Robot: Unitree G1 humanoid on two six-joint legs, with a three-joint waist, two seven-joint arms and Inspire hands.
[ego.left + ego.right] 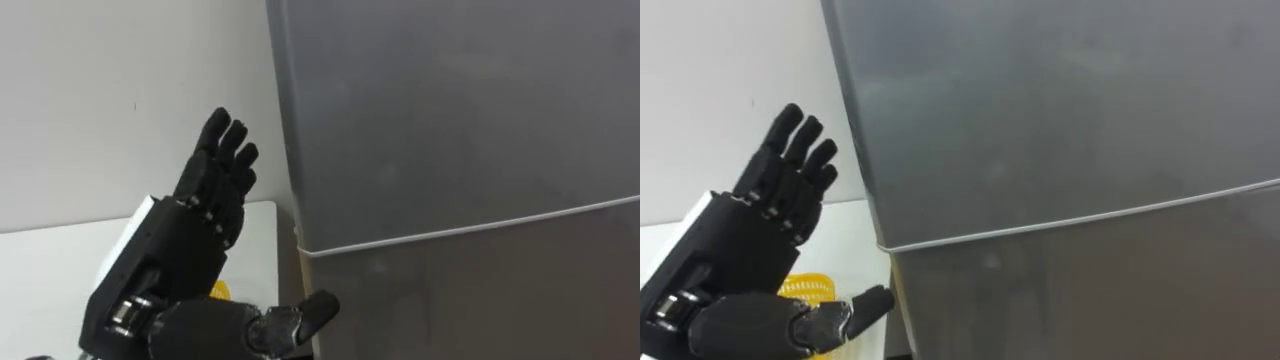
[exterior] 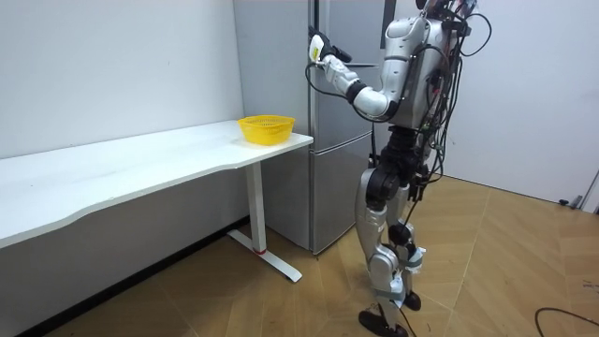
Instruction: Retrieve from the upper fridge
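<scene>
Task at its start: the upper fridge door (image 1: 450, 110) is shut, contents hidden behind it. The left hand (image 1: 205, 215) is raised beside its left edge, fingers straight, holding nothing. Opening and retrieval remain.

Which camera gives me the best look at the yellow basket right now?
Room view: the yellow basket stands whole on the table's end. Both eye views catch a yellow sliver behind the left hand.

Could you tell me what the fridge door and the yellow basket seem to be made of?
The fridge door looks like grey metal or a metal-look coating: dull sheen, soft reflections. The yellow basket is probably moulded plastic: uniform bright colour, finely slotted wall.
</scene>
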